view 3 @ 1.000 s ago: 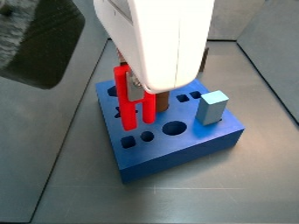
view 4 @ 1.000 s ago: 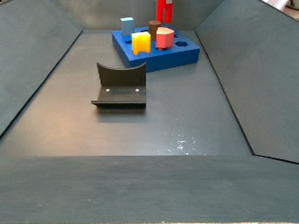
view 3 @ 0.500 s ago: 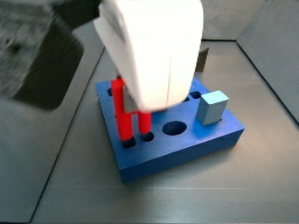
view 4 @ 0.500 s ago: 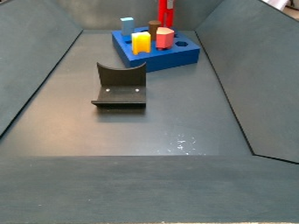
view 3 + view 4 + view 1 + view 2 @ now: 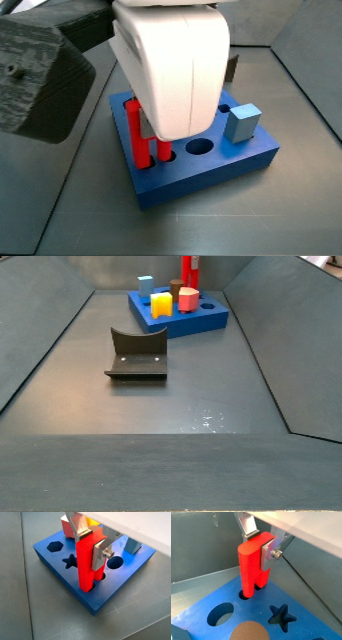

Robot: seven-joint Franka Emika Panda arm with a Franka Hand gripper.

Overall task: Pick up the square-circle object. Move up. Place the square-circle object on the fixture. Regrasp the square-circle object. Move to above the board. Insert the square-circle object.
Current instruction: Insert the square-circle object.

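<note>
The square-circle object is a bright red peg held upright, with my gripper shut on its upper part. Both wrist views show its lower end at the blue board, slightly off its hole. The peg still stands tall above the board, with my gripper on it. In a side view the arm's white housing covers the peg's top above the board. The dark fixture stands empty on the floor, well apart from the board.
Star, hexagon and round holes lie open beside the peg. A grey-blue block stands in the board's corner. Yellow and salmon pegs sit in the board. Grey bin walls slope up around the floor.
The gripper has come straight down with the red peg, whose lower end has come down to the board, slightly off its hole. The fixture and the other pegs have not moved.
</note>
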